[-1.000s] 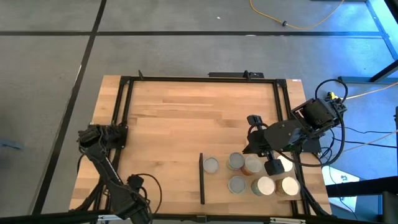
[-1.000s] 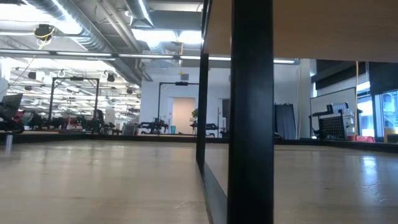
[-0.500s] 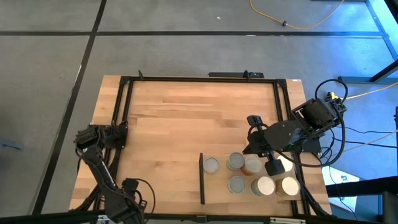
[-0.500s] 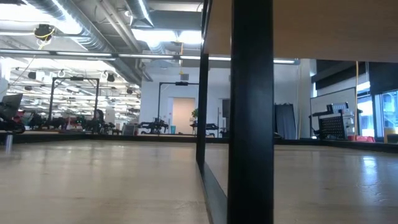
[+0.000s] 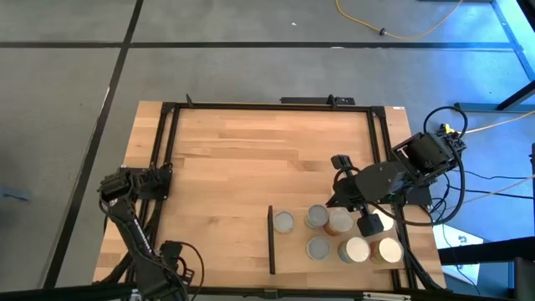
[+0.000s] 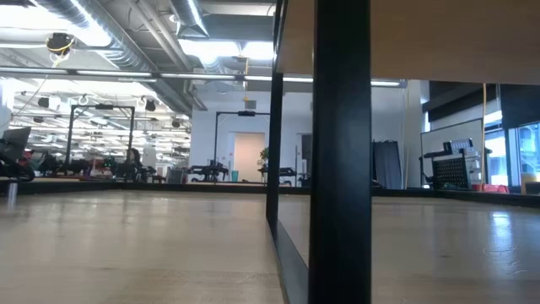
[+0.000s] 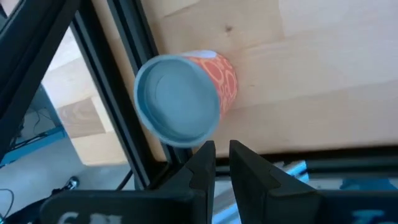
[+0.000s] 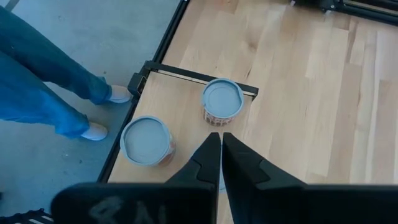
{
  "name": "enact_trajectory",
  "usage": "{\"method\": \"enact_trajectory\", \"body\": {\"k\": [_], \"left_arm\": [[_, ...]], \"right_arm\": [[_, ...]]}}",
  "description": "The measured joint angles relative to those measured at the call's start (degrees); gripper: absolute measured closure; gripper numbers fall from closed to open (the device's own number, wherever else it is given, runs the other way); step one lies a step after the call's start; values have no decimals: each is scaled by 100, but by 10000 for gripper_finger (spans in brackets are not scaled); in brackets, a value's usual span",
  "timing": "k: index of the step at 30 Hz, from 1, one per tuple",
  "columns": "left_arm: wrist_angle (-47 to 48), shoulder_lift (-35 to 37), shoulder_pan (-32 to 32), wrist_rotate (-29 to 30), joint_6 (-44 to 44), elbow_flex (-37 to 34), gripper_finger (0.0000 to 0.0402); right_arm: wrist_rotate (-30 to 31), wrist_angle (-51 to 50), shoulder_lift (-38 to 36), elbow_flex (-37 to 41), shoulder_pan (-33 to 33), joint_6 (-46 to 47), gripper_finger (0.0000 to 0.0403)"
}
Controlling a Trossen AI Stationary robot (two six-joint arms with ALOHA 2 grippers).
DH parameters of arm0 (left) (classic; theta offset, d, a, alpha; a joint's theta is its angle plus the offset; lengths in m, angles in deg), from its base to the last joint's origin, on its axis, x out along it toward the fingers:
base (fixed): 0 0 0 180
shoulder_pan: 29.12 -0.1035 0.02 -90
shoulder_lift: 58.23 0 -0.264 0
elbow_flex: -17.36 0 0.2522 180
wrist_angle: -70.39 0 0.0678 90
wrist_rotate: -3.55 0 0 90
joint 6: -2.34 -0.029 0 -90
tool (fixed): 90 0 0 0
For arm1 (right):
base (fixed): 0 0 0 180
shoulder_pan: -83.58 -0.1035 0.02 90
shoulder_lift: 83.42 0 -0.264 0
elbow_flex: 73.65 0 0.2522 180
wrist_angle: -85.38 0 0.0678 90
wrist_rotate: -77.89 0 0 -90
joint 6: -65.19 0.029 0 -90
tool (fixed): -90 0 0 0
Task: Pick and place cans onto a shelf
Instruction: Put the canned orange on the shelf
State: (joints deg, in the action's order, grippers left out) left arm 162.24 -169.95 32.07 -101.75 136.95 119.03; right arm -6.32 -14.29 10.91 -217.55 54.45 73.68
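Observation:
Several cans (image 5: 338, 234) with silver, white or golden tops stand upright on the shelf (image 5: 292, 261), a pale-wood panel with a black strip (image 5: 272, 242) at the table's near right. My right gripper (image 5: 349, 203) is shut and empty above them. Its wrist view shows it (image 8: 219, 144) over two of the cans (image 8: 222, 99) (image 8: 146, 142). My left gripper (image 5: 171, 251) is slightly open at the near left corner. Its wrist view shows it (image 7: 222, 155) just short of an orange-labelled can (image 7: 180, 96). This can stands on the wood beside the black frame rail and does not show in the high view.
The black frame (image 5: 167, 167) runs around the tabletop, and one of its rails (image 7: 124, 112) is close to the orange can. A person's legs in jeans (image 8: 43, 81) stand on the floor past the table's near edge. The far half of the tabletop (image 5: 267, 150) is bare wood.
My left arm has swung a little, taking its gripper slightly toward the table's near left corner. My right arm and the cans on the shelf have kept still.

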Motion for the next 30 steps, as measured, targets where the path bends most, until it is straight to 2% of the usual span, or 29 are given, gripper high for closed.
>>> {"method": "enact_trajectory", "body": {"k": [8, 16, 30], "left_arm": [[-571, -4, 1, -56, -138, -452, 360], [-543, -4, -51, -276, -351, -455, 360], [-353, -4, -31, -151, -1203, -432, 360]], "right_arm": [[0, -2, 0, 0, 0, 0, 383], [0, -2, 0, 0, 0, 24, 383], [2, -4, 0, 0, 0, 11, 383]]}}
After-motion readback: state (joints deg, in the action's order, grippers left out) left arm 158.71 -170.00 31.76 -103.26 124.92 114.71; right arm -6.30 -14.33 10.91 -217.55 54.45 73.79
